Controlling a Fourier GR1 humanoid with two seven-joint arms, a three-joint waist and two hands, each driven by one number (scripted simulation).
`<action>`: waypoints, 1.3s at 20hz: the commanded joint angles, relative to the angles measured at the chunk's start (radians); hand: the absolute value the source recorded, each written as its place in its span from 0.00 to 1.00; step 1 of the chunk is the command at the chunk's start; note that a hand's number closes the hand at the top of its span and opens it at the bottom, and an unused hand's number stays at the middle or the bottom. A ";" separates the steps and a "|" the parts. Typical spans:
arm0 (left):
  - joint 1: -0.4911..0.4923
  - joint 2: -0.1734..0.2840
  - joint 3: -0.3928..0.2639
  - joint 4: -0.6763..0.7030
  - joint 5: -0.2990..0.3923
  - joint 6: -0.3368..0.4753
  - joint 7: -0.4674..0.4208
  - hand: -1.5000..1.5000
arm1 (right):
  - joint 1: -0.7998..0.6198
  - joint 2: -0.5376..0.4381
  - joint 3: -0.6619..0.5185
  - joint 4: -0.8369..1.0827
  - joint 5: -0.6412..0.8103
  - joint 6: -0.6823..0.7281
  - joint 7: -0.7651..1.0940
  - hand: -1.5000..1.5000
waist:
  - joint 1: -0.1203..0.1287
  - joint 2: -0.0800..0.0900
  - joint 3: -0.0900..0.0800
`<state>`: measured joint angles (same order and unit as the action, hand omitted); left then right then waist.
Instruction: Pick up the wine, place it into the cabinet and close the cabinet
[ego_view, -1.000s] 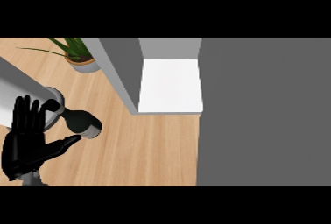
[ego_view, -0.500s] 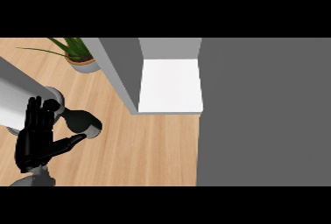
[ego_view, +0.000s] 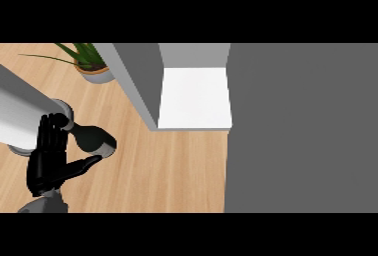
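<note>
The wine bottle (ego_view: 91, 137) is a dark rounded shape with a grey end, on the wooden counter (ego_view: 170, 170) left of the cabinet. My left hand (ego_view: 50, 159) is at the lower left, right beside the bottle, open with its fingers straight and pointing up. Its thumb reaches toward the bottle's lower side; I cannot tell whether it touches. The cabinet stands open, with its white shelf (ego_view: 196, 97) bare between a grey side wall (ego_view: 136, 82) and a broad grey panel (ego_view: 299, 130). My right hand is out of view.
A large pale cylinder (ego_view: 22, 115) stands at the left edge, behind my left hand and close to the bottle. A potted plant (ego_view: 90, 62) stands at the back left near the cabinet wall.
My left hand has drifted a little to the right, closer to the bottle. The bottle and the cabinet have stayed where they were.
</note>
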<state>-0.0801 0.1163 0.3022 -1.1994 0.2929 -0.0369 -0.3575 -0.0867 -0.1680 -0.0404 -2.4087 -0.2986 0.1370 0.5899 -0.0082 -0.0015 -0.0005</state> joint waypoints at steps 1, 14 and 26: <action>0.016 -0.039 -0.028 -0.002 -0.014 0.025 -0.013 0.00 | 0.066 0.039 0.047 -0.170 0.005 -0.035 0.047 0.00 | 0.003 0.000 0.000; -0.085 0.040 0.025 0.304 0.005 -0.083 -0.161 0.00 | 0.076 0.067 0.059 -0.141 0.033 -0.013 -0.022 0.00 | 0.000 0.001 0.000; -0.178 0.008 0.037 0.463 0.022 -0.087 -0.274 0.00 | 0.102 0.024 0.047 -0.213 -0.018 -0.003 0.055 0.00 | -0.008 0.001 0.000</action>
<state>-0.2307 0.1255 0.3226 -0.8063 0.3029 -0.1080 -0.5800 -0.0884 -0.1626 -0.0253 -2.4133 -0.2951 0.1312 0.6054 -0.0116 -0.0016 -0.0005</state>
